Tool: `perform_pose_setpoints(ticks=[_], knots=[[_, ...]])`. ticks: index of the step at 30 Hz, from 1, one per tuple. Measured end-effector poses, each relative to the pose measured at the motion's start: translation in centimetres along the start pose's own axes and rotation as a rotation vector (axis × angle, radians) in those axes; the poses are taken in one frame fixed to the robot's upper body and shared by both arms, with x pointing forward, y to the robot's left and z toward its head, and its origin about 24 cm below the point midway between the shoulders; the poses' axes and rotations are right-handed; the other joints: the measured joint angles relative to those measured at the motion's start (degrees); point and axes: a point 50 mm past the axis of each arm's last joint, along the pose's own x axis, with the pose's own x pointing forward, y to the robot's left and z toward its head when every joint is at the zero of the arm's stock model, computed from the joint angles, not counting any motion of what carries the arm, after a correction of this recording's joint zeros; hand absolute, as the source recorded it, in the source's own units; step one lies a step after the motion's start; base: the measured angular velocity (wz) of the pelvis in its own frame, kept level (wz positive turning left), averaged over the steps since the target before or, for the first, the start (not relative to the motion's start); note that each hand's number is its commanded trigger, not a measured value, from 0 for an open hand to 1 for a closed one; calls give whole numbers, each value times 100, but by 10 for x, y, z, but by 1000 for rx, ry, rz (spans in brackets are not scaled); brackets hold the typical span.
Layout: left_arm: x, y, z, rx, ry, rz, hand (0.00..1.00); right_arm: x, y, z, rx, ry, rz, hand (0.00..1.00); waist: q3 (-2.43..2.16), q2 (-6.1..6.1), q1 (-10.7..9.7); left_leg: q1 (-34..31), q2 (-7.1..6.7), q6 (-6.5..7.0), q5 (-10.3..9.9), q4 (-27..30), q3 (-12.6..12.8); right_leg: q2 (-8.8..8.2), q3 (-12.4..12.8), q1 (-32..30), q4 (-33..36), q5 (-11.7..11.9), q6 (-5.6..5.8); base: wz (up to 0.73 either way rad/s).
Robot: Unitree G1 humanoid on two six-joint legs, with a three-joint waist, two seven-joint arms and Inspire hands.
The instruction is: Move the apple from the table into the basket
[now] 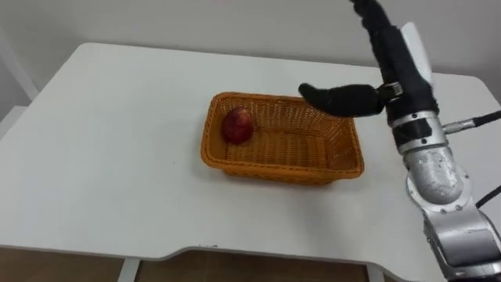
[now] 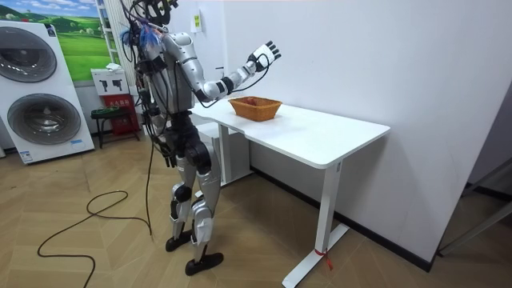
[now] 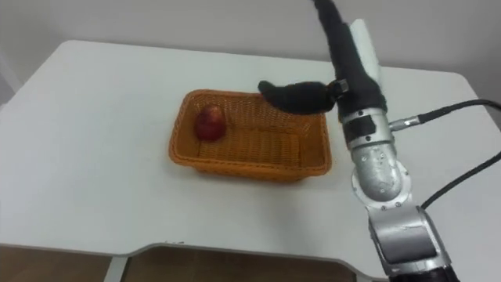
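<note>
Red apple (image 1: pixel 237 124) at left end of wicker basket (image 1: pixel 282 172), right hand (image 1: pixel 391 66) above the right end, fingers straight, empty

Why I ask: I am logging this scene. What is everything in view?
apple: one, red, inside the basket at its left end
basket: one, orange wicker, on the table
table: one, white, in front of the robot
washing machines: two, white, one above the other at the room view's left
floor: one, brown wood, under the table
right robot hand: one, black, raised over the basket's right part, fingers straight, holding nothing
</note>
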Motion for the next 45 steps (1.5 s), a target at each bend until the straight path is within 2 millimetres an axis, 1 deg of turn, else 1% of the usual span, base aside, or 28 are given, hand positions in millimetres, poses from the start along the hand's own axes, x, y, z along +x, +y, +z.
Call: perform_pose_setpoints(ticks=[2,4,5,6,8,10,11,13,14,16,19,21,22,23,24,25,26,28,29,30,31,32,34,37,38,40,43,45], knots=[[-1,-1,-7,-31,19,4,0,2,-18,6,-15,-43,-108,0,2,-2,-94,9,-2,0,0,-2,-9,5,0,35,-26,3,4,0],[-2,2,-13,-62,33,31,0,2,-46,10,-38,-84,-292,0,2,4,-169,39,5,-1,-1,-19,16,14,7,63,-42,5,4,0],[-2,2,-15,-63,34,37,0,1,-52,10,-44,-90,-332,0,2,6,-215,41,6,-1,-1,-23,15,14,2,69,-45,5,4,0],[-4,2,-19,-68,36,43,0,-1,-63,11,-62,-96,-407,0,-17,-15,-269,50,5,-1,-1,-37,26,15,8,60,-43,5,4,-6],[-5,4,-26,-98,46,54,0,-5,-83,10,-92,-98,-525,0,-19,4,-314,56,5,-1,-1,-54,59,19,48,37,-42,5,4,-9],[-7,7,-32,-130,62,87,0,-14,-109,11,-125,-105,-713,0,-23,11,-422,55,1,0,-1,-76,73,18,62,17,-42,4,5,-5],[-7,8,-33,-136,65,94,0,-17,-115,11,-134,-106,-763,0,-24,9,-452,54,2,-1,-1,-77,83,19,69,13,-44,4,5,-3],[-8,11,-36,-161,70,121,0,-33,-137,4,-180,-77,-932,0,-32,-9,-560,55,4,0,-1,-81,125,23,105,-8,-49,3,6,-8],[-8,11,-36,-167,71,124,0,-38,-142,2,-193,-66,-969,0,-33,-9,-570,52,4,0,-1,-80,142,27,131,-21,-50,3,6,-13],[-9,10,-38,-167,74,127,0,-55,-159,-7,-221,-15,-1109,0,-33,-14,-705,42,0,0,-1,-84,151,22,136,-38,-52,4,7,-6],[-8,11,-36,-166,74,141,0,-75,-172,-26,-221,91,-1265,0,-39,-27,-837,43,10,0,-1,-87,210,35,197,-71,-42,4,6,-9],[-8,12,-34,-165,71,146,0,-91,-176,-39,-212,181,-1314,0,-66,-3,-848,48,22,0,-1,-120,289,53,283,-113,-37,7,1,-20],[-8,12,-33,-165,74,154,0,-102,-177,-49,-190,249,-1344,0,-55,-24,-882,53,20,0,-1,-124,300,54,305,-118,-37,14,4,-13],[-8,13,-32,-165,75,161,0,-109,-178,-56,-185,296,-1359,0,-55,-26,-901,50,16,0,-1,-119,299,50,304,-118,-35,17,6,0],[-8,15,-30,-165,74,175,0,-125,-178,-73,-182,408,-1382,0,-75,50,-918,45,15,2,-2,-111,305,47,312,-119,-34,20,10,0],[-7,16,-27,-166,73,181,0,-141,-175,-90,-159,535,-1407,0,-56,30,-921,38,16,4,-3,-113,318,48,321,-137,-32,28,11,-4],[-6,16,-25,-166,72,183,0,-150,-172,-98,-133,597,-1422,0,-62,38,-916,27,17,4,-4,-119,326,50,326,-149,-34,33,9,-4],[-5,16,-19,-168,67,189,0,-196,-155,-131,-90,890,-1450,0,-70,74,-910,4,20,4,-4,-136,296,53,318,-156,-35,40,5,2],[-5,16,-18,-169,66,189,0,-206,-150,-136,-74,953,-1455,0,-56,56,-907,4,20,4,-4,-152,294,53,318,-156,-35,40,5,3],[-5,14,-18,-172,68,184,0,-227,-139,-148,-48,1084,-1467,0,-68,70,-908,10,19,4,-4,-165,292,54,310,-158,-35,40,5,0],[-5,13,-17,-174,69,182,0,-249,-129,-156,-35,1208,-1466,0,-65,135,-901,15,14,4,-4,-175,294,52,316,-157,-40,39,5,0],[-5,13,-16,-175,70,182,0,-259,-124,-160,-33,1266,-1458,0,-62,161,-884,17,13,4,-4,-179,299,52,320,-158,-39,39,7,0],[-4,13,-17,-186,73,184,0,-294,-99,-170,-37,1494,-1349,0,-58,221,-848,24,16,3,-3,-150,319,55,346,-164,-50,35,6,-4],[-5,10,-20,-201,83,168,0,-321,-76,-173,25,1661,-1223,0,-54,204,-838,34,1,3,-3,-128,321,41,384,-170,-45,11,15,-1],[-5,10,-20,-202,85,161,0,-326,-73,-173,38,1689,-1201,0,-54,194,-830,43,-2,3,-3,-127,321,37,382,-179,-47,9,19,0],[-5,11,-21,-215,90,158,0,-345,-55,-173,84,1800,-1066,0,-43,131,-751,50,0,3,-3,-129,329,43,403,-181,-58,7,20,-4],[-5,10,-21,-213,87,139,0,-368,-36,-168,133,1937,-869,0,-26,83,-645,55,-2,4,-4,-125,302,37,380,-150,-74,6,21,3],[-5,10,-20,-212,95,130,0,-378,-27,-164,168,1991,-752,0,-23,79,-543,56,-1,4,-4,-124,306,38,380,-149,-75,7,21,0]])
